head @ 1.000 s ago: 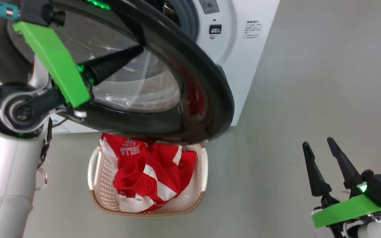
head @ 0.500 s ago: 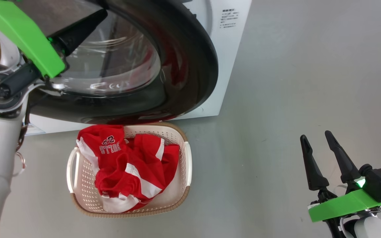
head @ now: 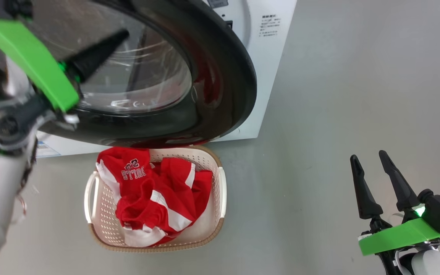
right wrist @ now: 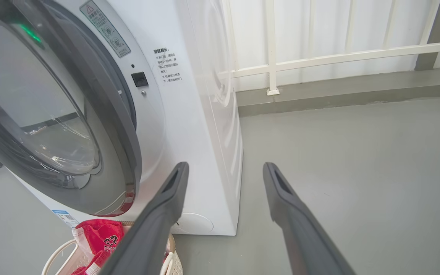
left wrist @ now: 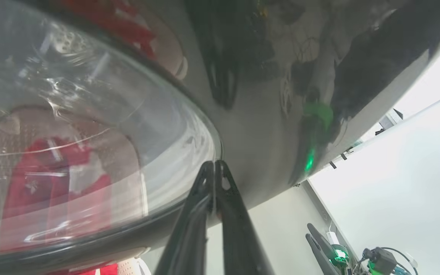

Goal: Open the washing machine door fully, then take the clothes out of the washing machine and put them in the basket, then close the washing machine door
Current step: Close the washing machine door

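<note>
Clothes (head: 155, 198) lie in the basket (head: 222, 191) before the washing machine (head: 273, 57); only closing the ajar washing machine door (head: 227, 76) remains, left gripper (left wrist: 214, 168) pinched together against it, right gripper (head: 368, 154) spread wide, empty.

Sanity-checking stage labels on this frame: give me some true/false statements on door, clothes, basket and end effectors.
1. The red jerseys lie in the perforated basket. True.
2. The left end effector is open. False: its fingers are shut together, tips at the washing machine door beside the glass.
3. The right end effector is open and holds nothing. True.
4. The door is latched shut. False: the right wrist view shows it standing ajar, with a gap between its rim and the front of the washing machine.
</note>
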Motion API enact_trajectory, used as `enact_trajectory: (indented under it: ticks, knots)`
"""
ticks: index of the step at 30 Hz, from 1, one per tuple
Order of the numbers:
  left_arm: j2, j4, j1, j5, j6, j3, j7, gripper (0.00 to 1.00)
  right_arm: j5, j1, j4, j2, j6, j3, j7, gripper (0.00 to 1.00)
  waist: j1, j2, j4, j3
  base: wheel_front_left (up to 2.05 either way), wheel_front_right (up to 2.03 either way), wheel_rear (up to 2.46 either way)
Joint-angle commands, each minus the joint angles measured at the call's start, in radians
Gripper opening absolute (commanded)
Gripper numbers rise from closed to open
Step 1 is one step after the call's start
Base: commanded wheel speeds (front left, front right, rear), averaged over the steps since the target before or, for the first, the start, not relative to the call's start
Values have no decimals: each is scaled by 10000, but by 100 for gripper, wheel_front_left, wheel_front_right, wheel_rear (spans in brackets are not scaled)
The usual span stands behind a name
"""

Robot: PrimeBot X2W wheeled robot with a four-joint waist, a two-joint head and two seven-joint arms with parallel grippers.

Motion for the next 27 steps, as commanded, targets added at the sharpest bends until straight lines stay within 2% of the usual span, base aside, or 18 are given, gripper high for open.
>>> enact_trajectory:
  ticks: [1,4,6,7,8,9,10,11,17,27]
  knots:
    - [612,-433,297,-222,-65,198,-150,10,-93,-163,-208,-119,63,232,-65,100,0,0,125,-169,0,0,0]
    - [818,-798,1067,-426,-65,103,-521,15,-84,-27,-192,-149,63,270,-65,100,0,0,249,-382,0,0,0]
    - [930,-966,1609,-541,-65,66,-814,25,-78,86,-178,-174,63,273,-65,100,0,0,336,-531,0,0,0]
    - [995,-1050,1877,-581,-65,37,-951,34,-72,138,-174,-191,63,277,-65,100,0,0,375,-596,0,0,0]
    - [1041,-1101,2121,-659,-65,42,-1093,47,-66,186,-174,-212,63,279,-65,100,0,0,420,-650,0,0,0]
    - [1074,-1156,2347,-756,-65,48,-1210,70,-61,227,-176,-230,63,279,-65,100,0,0,461,-700,0,0,0]
    - [1115,-1213,2568,-831,-65,43,-1315,82,-58,265,-170,-248,63,287,-65,100,0,0,498,-762,0,0,0]
    - [1171,-1276,2766,-857,-65,57,-1474,100,-55,301,-165,-264,63,295,-65,100,0,0,530,-802,0,0,0]
    - [1474,-1616,4051,-822,-65,-45,-2426,100,-48,508,-145,-305,63,276,-65,100,0,0,667,-1070,0,0,0]
    - [1499,-1756,6190,-1091,-65,-95,-4120,100,7,902,-153,-362,63,229,-65,100,0,0,782,-1390,0,0,0]
